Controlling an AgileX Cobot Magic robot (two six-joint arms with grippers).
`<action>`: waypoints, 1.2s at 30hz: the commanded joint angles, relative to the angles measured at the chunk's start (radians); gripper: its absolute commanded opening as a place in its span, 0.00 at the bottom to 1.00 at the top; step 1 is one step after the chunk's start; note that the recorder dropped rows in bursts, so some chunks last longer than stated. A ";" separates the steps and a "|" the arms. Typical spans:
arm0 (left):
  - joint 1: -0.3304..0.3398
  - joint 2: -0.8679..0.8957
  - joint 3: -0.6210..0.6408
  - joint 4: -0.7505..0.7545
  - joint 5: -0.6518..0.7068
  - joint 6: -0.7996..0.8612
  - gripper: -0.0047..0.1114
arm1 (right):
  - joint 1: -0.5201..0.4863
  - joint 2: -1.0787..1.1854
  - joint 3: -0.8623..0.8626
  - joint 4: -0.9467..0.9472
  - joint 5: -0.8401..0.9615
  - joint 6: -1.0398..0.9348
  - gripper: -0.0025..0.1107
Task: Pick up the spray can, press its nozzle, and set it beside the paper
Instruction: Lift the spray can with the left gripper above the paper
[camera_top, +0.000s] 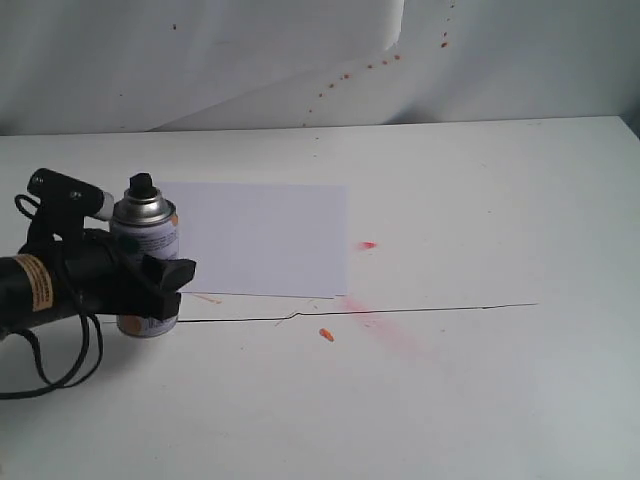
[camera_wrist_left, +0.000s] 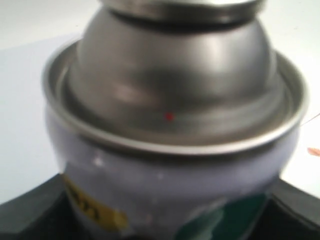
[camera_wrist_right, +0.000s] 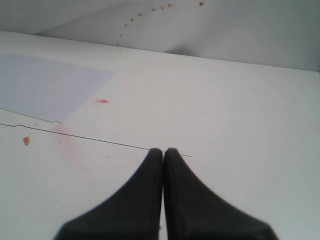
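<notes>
1. Right gripper (camera_wrist_right: 163, 152): jaws together, tips touching, poised over the table (camera_top: 450, 400). In its wrist view a thin black line (camera_top: 420, 309) lies just beyond the tips.

2. Left gripper (camera_top: 150, 290): at 8 o'clock in the exterior view, clamped on the can (camera_top: 148, 240), with one finger on each side of the lower label. A black cable (camera_top: 60, 375) loops below the arm at 7 o'clock.

3. Can: upright. The silver dome (camera_wrist_left: 175, 85) and the black nozzle (camera_top: 142, 185) sit uppermost, clear of the fingers. Whether the base rests on the table cannot be determined.

4. Line: runs from the can's base toward 3 o'clock, just in front of the paper's near edge. An orange fleck (camera_top: 326, 335) lies just nearer than the line. A pink smear (camera_top: 390, 330) crosses it off the paper's 5 o'clock corner.

5. Paper (camera_top: 260, 240): flat, at the can's 3 o'clock. The can overlaps its 9 o'clock edge in the exterior view; they do not touch.

6. Red spot (camera_top: 367, 245): just off the paper's 3 o'clock edge.

7. Backdrop (camera_top: 200, 60): creased, white, at 12 o'clock, carrying orange specks (camera_top: 370, 67).
</notes>
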 joint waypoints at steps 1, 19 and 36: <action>-0.006 -0.078 -0.089 0.374 0.085 -0.365 0.04 | -0.007 -0.006 0.004 0.001 -0.005 -0.001 0.02; 0.062 -0.062 -0.363 1.084 0.049 -1.169 0.04 | -0.007 -0.006 0.004 0.001 -0.005 -0.001 0.02; 0.109 0.210 -0.534 1.084 -0.235 -1.170 0.04 | -0.007 -0.006 0.004 0.001 -0.005 -0.001 0.02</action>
